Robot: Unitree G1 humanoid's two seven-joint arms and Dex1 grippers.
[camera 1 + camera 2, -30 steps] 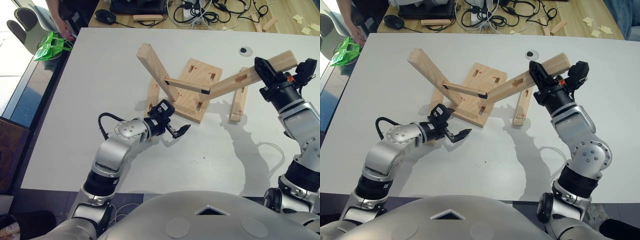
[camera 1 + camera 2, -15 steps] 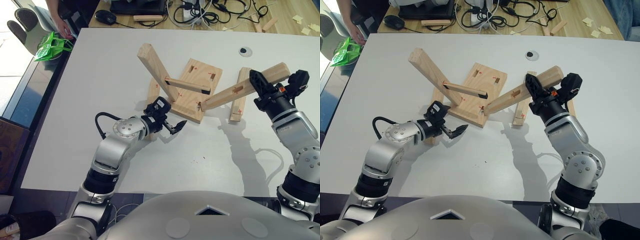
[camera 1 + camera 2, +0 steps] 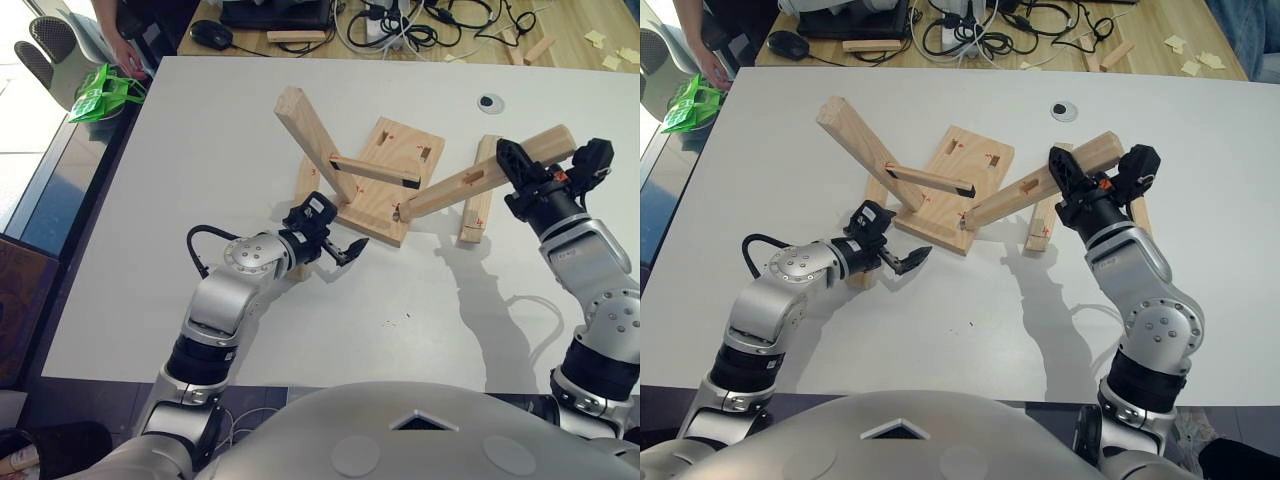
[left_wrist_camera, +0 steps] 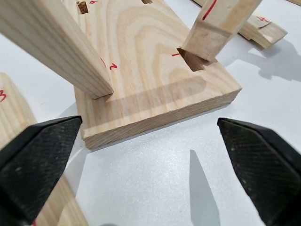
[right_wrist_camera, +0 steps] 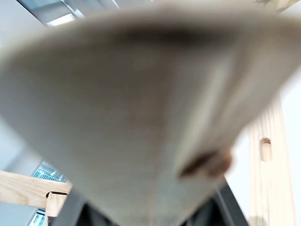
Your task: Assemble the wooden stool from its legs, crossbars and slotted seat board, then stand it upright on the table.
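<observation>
The slotted seat board [image 3: 395, 150] lies flat mid-table. One leg [image 3: 312, 140] stands tilted in it, with a crossbar [image 3: 375, 171] joined to that leg. My right gripper [image 3: 524, 162] is shut on a second leg [image 3: 465, 182], held slanting, whose lower end rests at a slot near the board's front corner [image 4: 203, 41]. My left gripper [image 3: 350, 252] is open just in front of the board's near edge [image 4: 160, 113], fingers [image 4: 37, 155] apart on either side. Two more legs lie flat: one [image 3: 478, 205] to the right of the board, one [image 3: 304, 188] at its left.
A small white round object [image 3: 491, 101] with a black spot sits at the back right of the table. A green bag [image 3: 100, 93] sits beside the table, past its left edge. Cables, a mouse [image 3: 210, 33] and loose wood pieces lie on the desk behind. A cable's shadow falls on the table by my right arm.
My right arm has lowered and drawn in the held leg, so its lower end came down onto the seat board's front corner. My left gripper has shifted slightly left, closer to the board's near edge.
</observation>
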